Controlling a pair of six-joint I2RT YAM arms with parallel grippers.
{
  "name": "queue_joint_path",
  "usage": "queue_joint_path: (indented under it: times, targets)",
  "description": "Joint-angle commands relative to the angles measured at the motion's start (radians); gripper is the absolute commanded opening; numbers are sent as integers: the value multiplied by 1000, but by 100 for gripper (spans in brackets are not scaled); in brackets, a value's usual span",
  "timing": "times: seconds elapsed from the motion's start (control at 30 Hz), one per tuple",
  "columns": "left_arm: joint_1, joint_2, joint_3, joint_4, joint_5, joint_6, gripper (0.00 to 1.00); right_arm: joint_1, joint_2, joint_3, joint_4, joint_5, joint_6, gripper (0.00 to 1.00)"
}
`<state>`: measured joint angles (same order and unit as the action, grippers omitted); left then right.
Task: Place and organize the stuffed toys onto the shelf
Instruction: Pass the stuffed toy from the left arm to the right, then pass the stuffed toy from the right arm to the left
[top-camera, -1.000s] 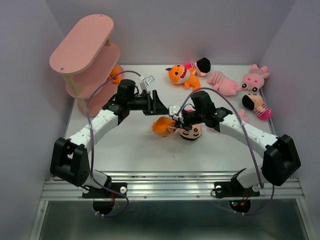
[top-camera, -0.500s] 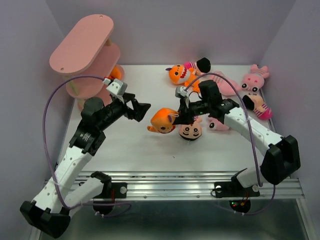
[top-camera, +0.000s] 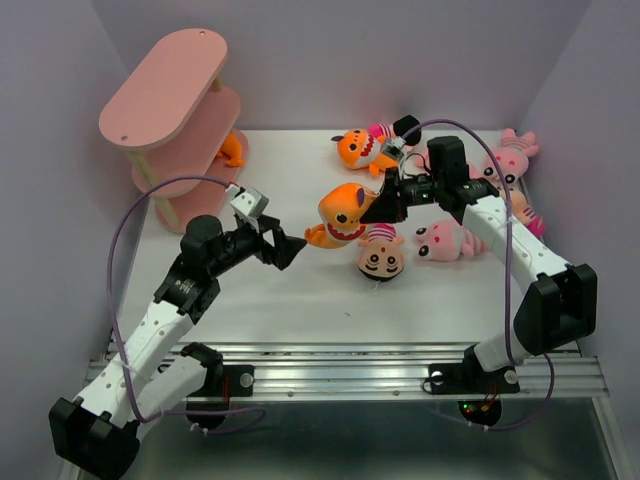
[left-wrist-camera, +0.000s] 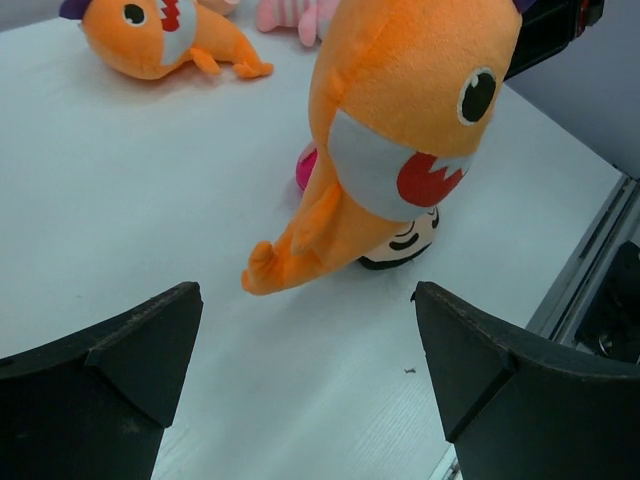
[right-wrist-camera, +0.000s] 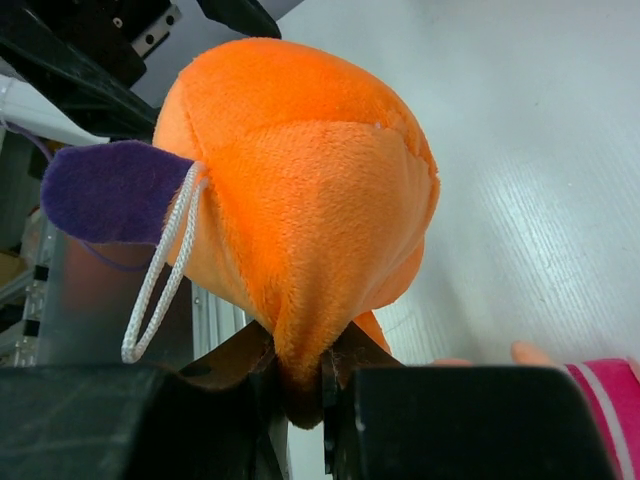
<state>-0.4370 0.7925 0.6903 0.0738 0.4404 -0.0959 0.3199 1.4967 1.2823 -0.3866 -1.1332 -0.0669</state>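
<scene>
My right gripper (top-camera: 380, 205) is shut on the back of an orange shark toy (top-camera: 344, 210) and holds it above the table; a pinch of its plush sits between the jaws (right-wrist-camera: 300, 385). The left gripper (top-camera: 292, 248) is open and empty just left of the shark's tail (left-wrist-camera: 262, 275), with its fingers (left-wrist-camera: 130, 350) wide apart. A black-haired doll (top-camera: 380, 260) lies under the shark. The pink shelf (top-camera: 165, 90) stands at the back left, with an orange toy (top-camera: 232, 148) on a lower tier.
At the back lie another orange shark (top-camera: 358, 150) and a doll (top-camera: 400, 130). Pink striped animals lie at the right (top-camera: 445, 240) and at the back right (top-camera: 508, 158). Another doll (top-camera: 522, 212) is partly behind the right arm. Walls enclose the table on three sides.
The right gripper raised the orange shark and carried it toward the back. The left gripper opened wide and drew back to the left, away from the shark.
</scene>
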Motion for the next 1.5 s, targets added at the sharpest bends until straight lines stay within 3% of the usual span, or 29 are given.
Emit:
queue_joint_path:
  times: [0.0,0.3,0.5,1.0,1.2,1.4,1.47]
  targets:
    - [1,4,-35,138,116,-13,99,-7,-4,49,15,-69,84,1]
    - [-3,10,-135,290,170,-54,99,-25,22,68,14,-117,159,1]
    - [-6,43,-158,325,172,2,98,-25,31,68,14,-103,177,1]
    - [-28,255,-75,360,293,91,93,-44,-1,54,15,-163,233,1]
    - [-69,318,-58,362,271,91,91,-44,0,42,22,-206,234,1]
    - [-108,358,-23,363,247,91,77,-44,5,40,22,-214,234,1]
    - [-115,372,-11,366,244,78,64,-44,4,40,22,-208,234,1]
